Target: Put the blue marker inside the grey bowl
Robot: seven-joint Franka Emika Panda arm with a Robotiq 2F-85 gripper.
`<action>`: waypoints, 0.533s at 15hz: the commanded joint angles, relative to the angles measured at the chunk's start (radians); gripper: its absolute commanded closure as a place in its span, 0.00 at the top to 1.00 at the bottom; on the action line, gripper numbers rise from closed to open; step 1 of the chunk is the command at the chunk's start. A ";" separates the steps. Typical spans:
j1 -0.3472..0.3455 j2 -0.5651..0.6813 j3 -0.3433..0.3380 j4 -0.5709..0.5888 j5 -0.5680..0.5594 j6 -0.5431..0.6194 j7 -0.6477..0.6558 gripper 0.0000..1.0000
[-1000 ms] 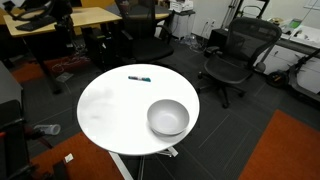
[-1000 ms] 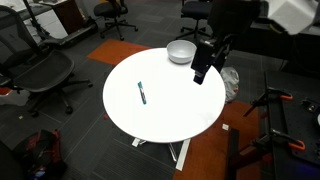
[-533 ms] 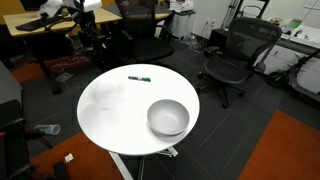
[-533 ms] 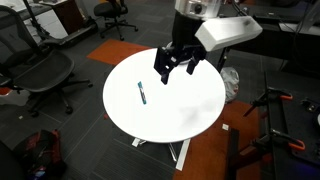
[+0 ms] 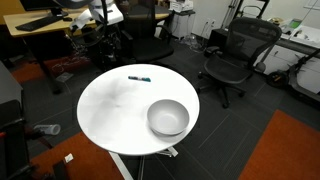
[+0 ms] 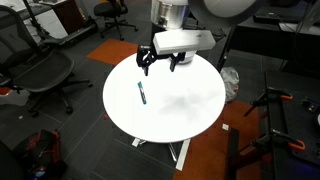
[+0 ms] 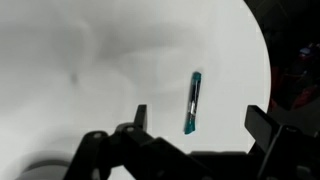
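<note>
The blue marker [image 5: 139,77] lies flat on the round white table [image 5: 110,110], near its far edge; it also shows in the other exterior view [image 6: 141,93]. The grey bowl [image 5: 168,117] stands empty on the table's near right side. In the exterior view where the arm shows, the arm hides the bowl. My gripper [image 6: 160,63] hangs open and empty above the table, a little beyond the marker. In the wrist view the marker [image 7: 192,102] lies just ahead of my gripper [image 7: 200,122], between the lines of the two spread fingers, teal end nearest.
Black office chairs [image 5: 228,55] and wooden desks [image 5: 60,20] stand around the table. Another chair [image 6: 40,75] stands beside the table, and orange carpet [image 6: 210,150] lies beneath. The table's rim [image 7: 262,60] curves close past the marker.
The arm has swung in from the side away from the bowl to above the marker. The marker and bowl have not moved.
</note>
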State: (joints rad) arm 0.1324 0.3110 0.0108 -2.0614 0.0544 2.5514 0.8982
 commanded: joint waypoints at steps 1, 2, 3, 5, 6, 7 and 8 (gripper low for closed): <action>0.037 0.094 -0.047 0.112 -0.045 -0.006 0.097 1.00; 0.045 0.110 -0.058 0.130 -0.052 -0.008 0.117 1.00; 0.050 0.132 -0.066 0.148 -0.057 -0.005 0.134 1.00; 0.055 0.165 -0.077 0.178 -0.060 0.002 0.152 1.00; 0.058 0.185 -0.083 0.193 -0.059 0.009 0.156 1.00; 0.061 0.203 -0.089 0.208 -0.060 0.011 0.160 1.00; 0.062 0.221 -0.094 0.223 -0.060 0.016 0.157 1.00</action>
State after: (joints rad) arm 0.1718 0.4742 -0.0546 -1.8996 0.0151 2.5516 1.0129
